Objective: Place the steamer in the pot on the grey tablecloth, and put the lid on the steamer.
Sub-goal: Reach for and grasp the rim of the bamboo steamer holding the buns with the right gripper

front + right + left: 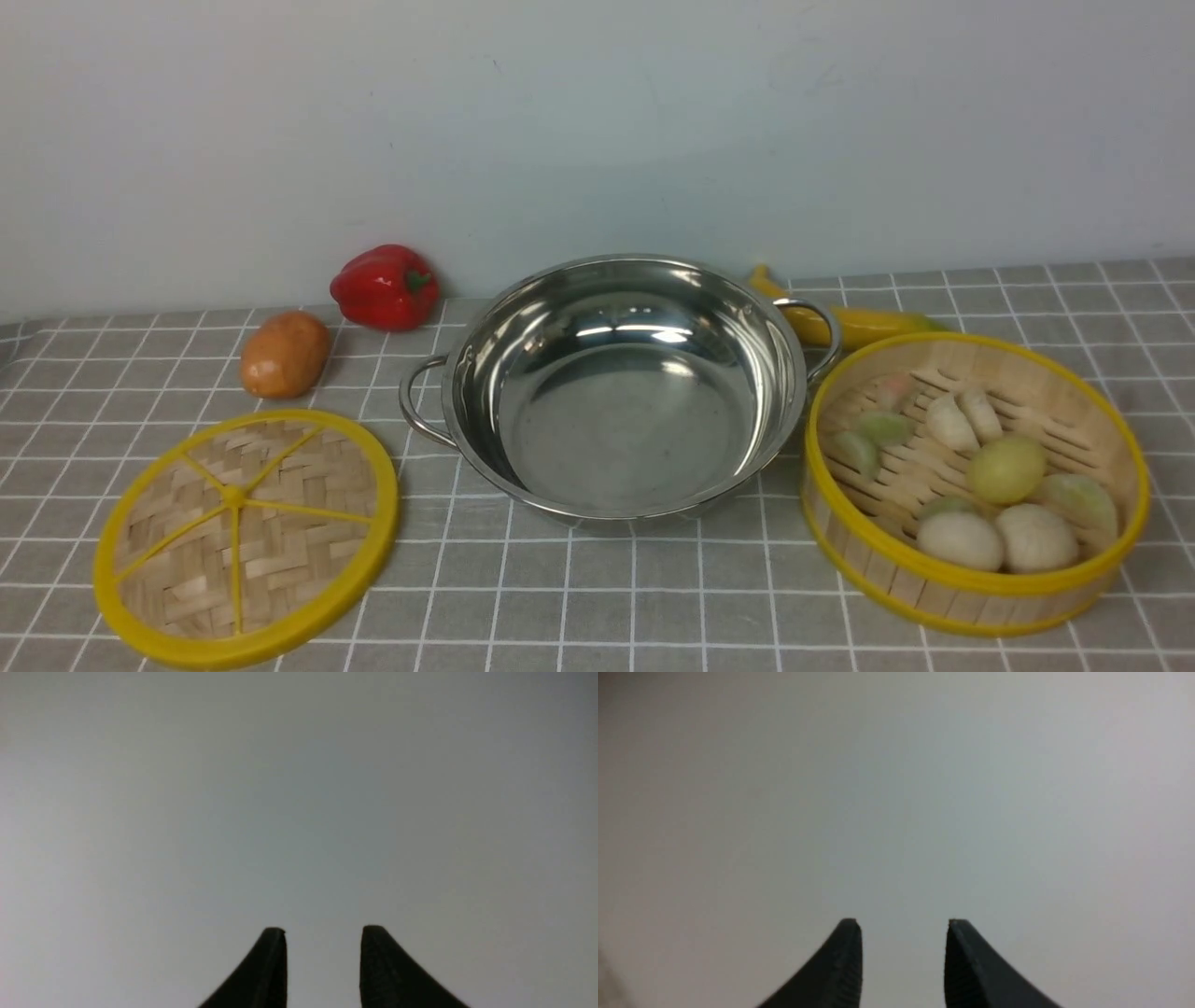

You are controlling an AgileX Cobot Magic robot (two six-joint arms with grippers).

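The shiny steel pot (621, 383) stands empty in the middle of the grey tablecloth (579, 597). The bamboo steamer (971, 481) with yellow rims sits to its right, holding several dumplings and buns. The flat woven lid (245, 535) lies on the cloth at the front left. Neither arm shows in the front view. My left gripper (903, 924) is open and empty, facing a blank pale wall. My right gripper (322, 931) is also open and empty, facing the same kind of blank surface.
A red bell pepper (385, 286) and a potato (285, 353) lie at the back left. A banana (845, 320) lies behind the pot's right handle. A pale wall closes the back of the table.
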